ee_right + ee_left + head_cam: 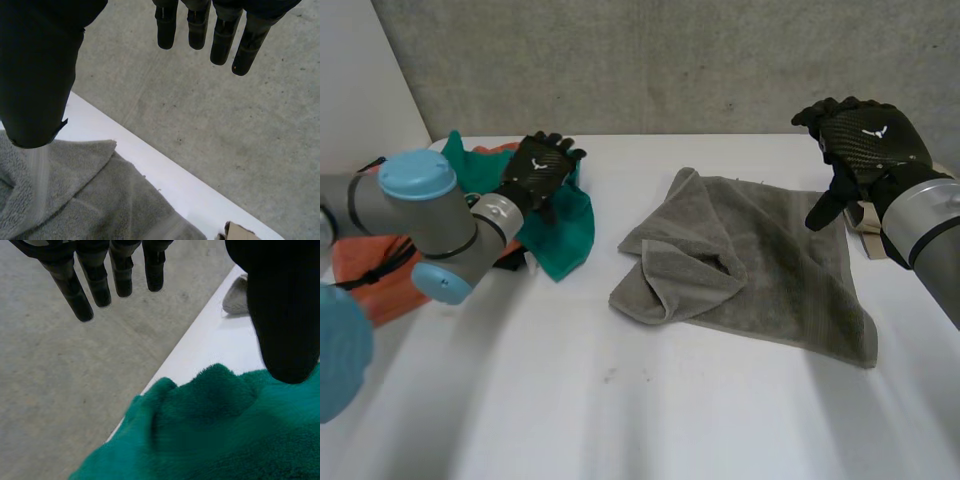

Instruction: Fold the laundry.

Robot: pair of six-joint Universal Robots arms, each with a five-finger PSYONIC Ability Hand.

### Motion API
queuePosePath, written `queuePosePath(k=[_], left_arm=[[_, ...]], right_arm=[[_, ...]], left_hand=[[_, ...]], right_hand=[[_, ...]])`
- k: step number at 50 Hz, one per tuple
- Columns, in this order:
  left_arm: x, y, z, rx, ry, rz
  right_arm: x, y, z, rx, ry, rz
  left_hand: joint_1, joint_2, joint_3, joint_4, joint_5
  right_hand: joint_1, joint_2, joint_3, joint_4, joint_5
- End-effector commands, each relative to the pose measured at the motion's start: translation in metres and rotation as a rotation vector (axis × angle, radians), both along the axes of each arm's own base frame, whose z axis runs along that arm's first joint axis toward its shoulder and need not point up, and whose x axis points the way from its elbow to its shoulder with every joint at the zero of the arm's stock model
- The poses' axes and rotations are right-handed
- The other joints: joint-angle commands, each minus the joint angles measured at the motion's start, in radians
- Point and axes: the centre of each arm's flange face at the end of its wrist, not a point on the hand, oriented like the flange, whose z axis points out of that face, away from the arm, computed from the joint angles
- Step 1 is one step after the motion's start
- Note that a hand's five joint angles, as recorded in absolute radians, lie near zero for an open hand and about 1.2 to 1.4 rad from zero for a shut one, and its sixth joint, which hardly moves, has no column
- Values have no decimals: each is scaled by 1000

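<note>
Upper right, the right hand (860, 140) is hovering open over the towel's (780, 270) far corner, likely readying a grab. Upper left, the left hand (542, 165) is hovering open and empty above the green cloth (570, 230).

Nubbly grey terry towel (770, 270), matt

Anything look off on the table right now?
The grey terry towel lies askew, one side flopped over and bunched. The green fleece cloth sits crumpled over an orange cloth, apparently overhanging the far edge of the white table.
</note>
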Motion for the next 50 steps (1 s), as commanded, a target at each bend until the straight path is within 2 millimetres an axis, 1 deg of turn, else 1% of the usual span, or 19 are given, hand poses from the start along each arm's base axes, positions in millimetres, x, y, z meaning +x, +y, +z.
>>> queuePosePath(k=[1, 5, 8, 13, 17, 22, 28, 32, 33, 34, 36, 37, 38, 40, 41, 43, 44, 48, 50], left_arm=[[-3, -45, -36, -22, 13, -27], [3, -58, -52, -6, 9, -26], [2, -58, -62, 2, 8, -56], [2, -59, -61, -4, 9, -69], [4, -61, -62, -7, 8, -66], [4, -60, -64, -1, 7, -64], [7, -65, -59, -66, -40, 0], [18, -76, -16, -239, -69, 127], [24, -80, 2, -296, -49, 174], [27, -82, 13, -326, -35, 197], [32, -83, 34, -382, -6, 234], [36, -82, 55, -435, 25, 265], [39, -82, 69, -465, 45, 284], [45, -81, 87, -509, 67, 317], [57, -83, 104, -550, 91, 373], [73, -87, 120, -583, 113, 448], [94, -91, 135, -608, 131, 540], [142, -99, 152, -638, 125, 711], [151, -99, 151, -637, 102, 732]], right_arm=[[1, -7, -15, 31, 37, -2], [0, -8, -15, 31, 38, -6], [-1, -9, -15, 29, 37, -8], [-1, -10, -16, 32, 38, -9], [-1, -10, -17, 35, 39, -8], [0, -11, -21, 45, 42, -6], [0, -12, -21, 45, 42, -6], [-1, -12, -21, 48, 41, -6], [-1, -12, -21, 46, 40, -6], [-1, -12, -21, 47, 39, -6], [-1, -12, -21, 47, 39, -6], [-1, -12, -21, 47, 39, -6], [-1, -12, -21, 47, 39, -6], [-1, -12, -21, 47, 39, -5], [-1, -11, -20, 45, 38, -5], [-1, -11, -20, 45, 38, -3], [0, -10, -20, 47, 37, 0], [3, -8, -20, 50, 38, 9], [3, -7, -21, 52, 39, 11]], left_hand=[[232, 222, 229, 227, 219], [244, 233, 241, 238, 231], [273, 263, 270, 268, 260], [417, 407, 414, 411, 404], [622, 612, 619, 617, 609], [1182, 1171, 1179, 1176, 1169], [1183, 1173, 1180, 1178, 1170], [1183, 1173, 1180, 1178, 1170], [1183, 1173, 1180, 1178, 1170], [1183, 1173, 1180, 1178, 1170], [1183, 1173, 1180, 1178, 1170], [1183, 1173, 1180, 1178, 1170], [1183, 1173, 1180, 1178, 1170], [1183, 1173, 1180, 1178, 1170], [1183, 1173, 1180, 1178, 1170], [1183, 1173, 1180, 1178, 1170], [1183, 1173, 1180, 1178, 1170], [1183, 1173, 1180, 1178, 1170], [1183, 1173, 1180, 1178, 1170]], right_hand=[[-20, -44, -37, -57, -68], [-20, -44, -37, -57, -68], [-20, -44, -37, -57, -68], [-20, -44, -37, -57, -68], [-20, -44, -37, -57, -68], [-20, -44, -37, -57, -68], [-20, -44, -37, -57, -68], [-20, -44, -37, -57, -68], [-20, -44, -37, -57, -68], [-20, -44, -37, -57, -68], [-20, -44, -37, -57, -68], [-20, -44, -37, -57, -68], [-20, -44, -37, -57, -68], [-20, -44, -37, -57, -68], [-20, -44, -37, -57, -68], [-20, -44, -37, -57, -68], [-20, -44, -37, -57, -68], [-20, -44, -37, -57, -68], [-20, -44, -37, -57, -68]])
